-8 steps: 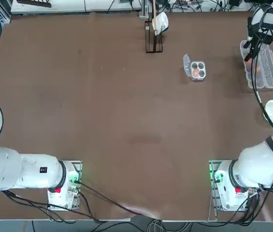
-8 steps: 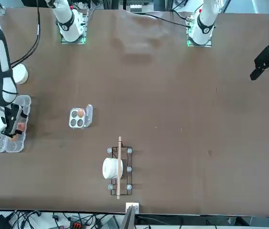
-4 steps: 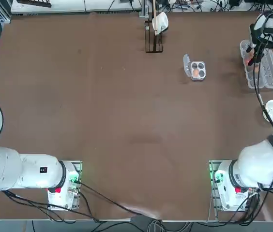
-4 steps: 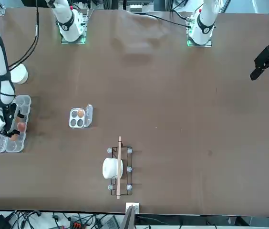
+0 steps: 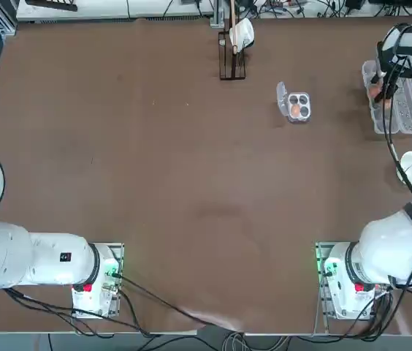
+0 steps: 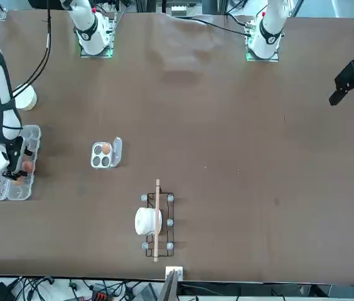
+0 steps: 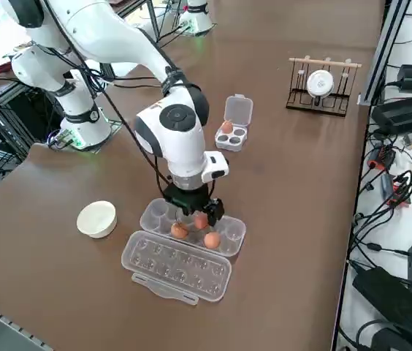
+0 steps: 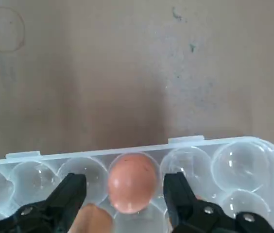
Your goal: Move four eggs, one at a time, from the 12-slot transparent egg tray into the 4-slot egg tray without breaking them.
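Where seen from the right side, right gripper (image 7: pixel 200 213) lowered into the 12-slot transparent egg tray (image 7: pixel 224 244), fingers apart to either side of one egg (image 8: pixel 132 182); contact with the shell not discernible, apparently a narrow gap on each side. Beside it, two more eggs (image 7: pixel 180 231) (image 7: pixel 211 240) seated in cups of the same tray, hinged lid (image 7: pixel 177 265) folded flat toward the table edge. Nearby on the table, white bowl (image 7: pixel 96 219). Farther off, 4-slot egg tray (image 7: pixel 231 136) holding a single egg (image 7: pixel 226 127), lid flap raised. Farthest, wire rack (image 7: pixel 321 88) carrying a white cup.
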